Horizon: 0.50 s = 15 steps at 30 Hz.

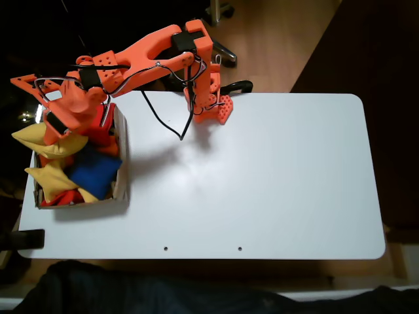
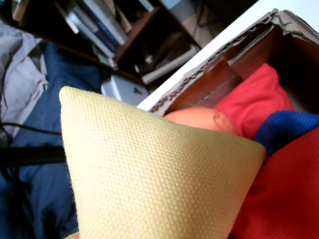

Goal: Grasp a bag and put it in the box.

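In the fixed view, at the left edge of the frame, the orange arm's gripper [image 1: 57,127] reaches over the box [image 1: 122,163] on the white bench [image 1: 262,176]. The bag [image 1: 49,142] hangs at the fingers, over the box's upper left corner, its long axis running left to right and one end overhanging the wall. The fingers seem closed on it. Below lie a blue beanbag [image 1: 93,171] and more yellow and red ones.

In the wrist view, the bag [image 2: 149,184] fills the lower centre, with the box wall [image 2: 209,74] to the upper right; release looks due once it is further inside.
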Motion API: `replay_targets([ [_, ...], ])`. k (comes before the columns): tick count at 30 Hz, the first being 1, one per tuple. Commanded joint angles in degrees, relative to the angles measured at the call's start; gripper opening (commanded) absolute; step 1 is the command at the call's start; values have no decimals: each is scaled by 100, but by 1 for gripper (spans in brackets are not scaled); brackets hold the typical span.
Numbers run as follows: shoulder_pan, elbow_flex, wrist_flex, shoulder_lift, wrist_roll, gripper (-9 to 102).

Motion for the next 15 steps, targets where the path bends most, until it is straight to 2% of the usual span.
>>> replay_targets([
  [1, -141, -9, -141, 562, -185, 4],
  [4, -158, 35, -123, 562, -422, 5],
  [15, -149, 141, -141, 562, -501, 25],
])
